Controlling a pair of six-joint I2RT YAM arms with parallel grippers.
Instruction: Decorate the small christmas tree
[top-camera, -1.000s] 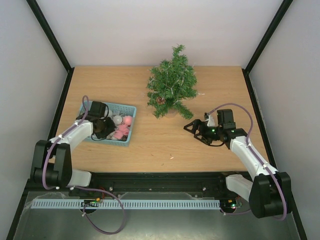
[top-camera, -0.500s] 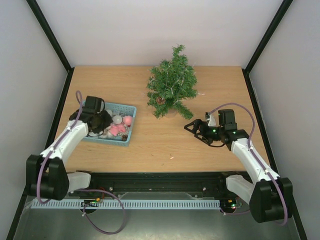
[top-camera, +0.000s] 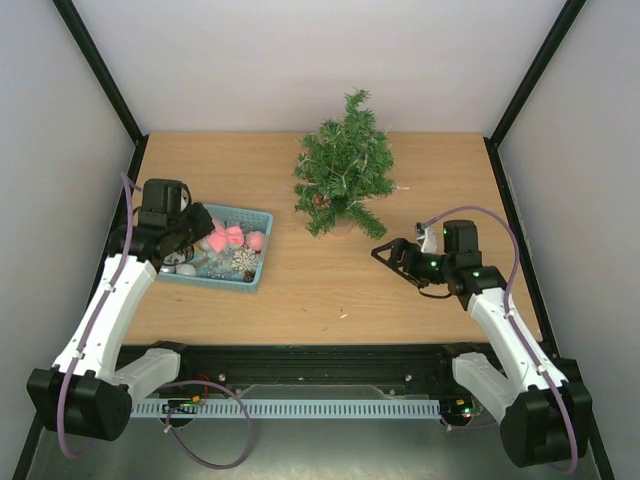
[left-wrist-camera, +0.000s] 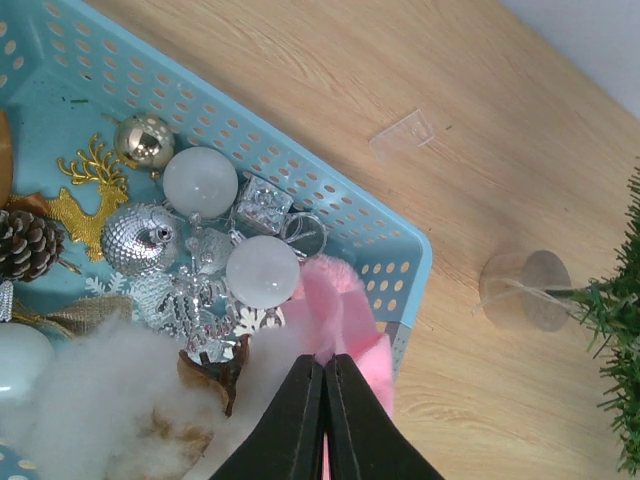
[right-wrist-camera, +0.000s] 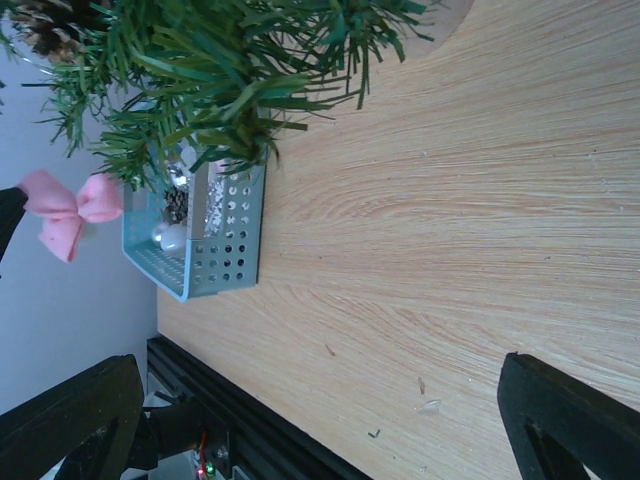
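My left claw (left-wrist-camera: 325, 364) is clenched on the pink bow (left-wrist-camera: 345, 310) over the teal basket (left-wrist-camera: 330, 215) near the table's left edge, and my right claw (top-camera: 388, 252) gapes empty. Next I must carry the bow to the small christmas tree (top-camera: 343, 165) at mid far edge.

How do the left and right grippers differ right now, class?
The left gripper has its fingers shut on a pink bow; the right gripper has them wide open, empty. The left gripper is over the teal basket; the right gripper is near the small christmas tree. Both have black fingers.
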